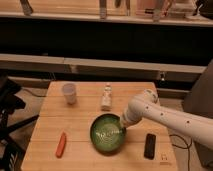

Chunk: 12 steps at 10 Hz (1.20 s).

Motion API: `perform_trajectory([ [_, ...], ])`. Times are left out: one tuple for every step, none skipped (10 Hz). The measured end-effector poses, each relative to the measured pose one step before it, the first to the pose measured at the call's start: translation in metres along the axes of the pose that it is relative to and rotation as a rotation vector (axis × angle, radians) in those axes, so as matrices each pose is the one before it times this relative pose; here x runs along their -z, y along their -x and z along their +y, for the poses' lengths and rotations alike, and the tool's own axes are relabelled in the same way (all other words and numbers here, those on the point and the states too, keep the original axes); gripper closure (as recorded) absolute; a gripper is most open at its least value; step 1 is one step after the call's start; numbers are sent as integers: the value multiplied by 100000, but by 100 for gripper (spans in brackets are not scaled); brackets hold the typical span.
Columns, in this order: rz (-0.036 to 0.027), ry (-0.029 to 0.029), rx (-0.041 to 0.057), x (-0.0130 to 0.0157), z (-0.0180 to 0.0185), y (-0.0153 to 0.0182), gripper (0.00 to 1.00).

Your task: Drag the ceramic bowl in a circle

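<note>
The ceramic bowl is a wide, shallow green bowl with pale rings inside and a dark rim. It sits on the wooden table near the front, a little right of centre. My white arm reaches in from the right, and the gripper is at the bowl's upper right rim, touching or just over it. The wrist hides the fingers.
A small white cup stands at the back left. A small white bottle stands at the back centre, just behind the bowl. An orange carrot-like object lies at the front left. A black phone-like device lies at the front right.
</note>
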Motion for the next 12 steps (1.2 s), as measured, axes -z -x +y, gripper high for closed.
perform_trajectory([
  [-396, 191, 179, 207, 985, 214, 89],
  [-179, 64, -123, 275, 1137, 253, 89],
  [-324, 58, 323, 23, 492, 177, 85],
  [87, 8, 624, -29, -51, -144, 73],
  [-57, 35, 646, -135, -351, -139, 64],
  [-62, -221, 320, -87, -520, -381, 60],
  [13, -346, -411, 83, -37, -105, 61],
  [-131, 387, 305, 200, 706, 14, 67],
  [-374, 135, 115, 342, 1321, 218, 79],
  [-301, 62, 231, 223, 1012, 233, 89],
  [89, 37, -24, 161, 681, 108, 96],
  [-272, 93, 166, 7, 315, -165, 98],
])
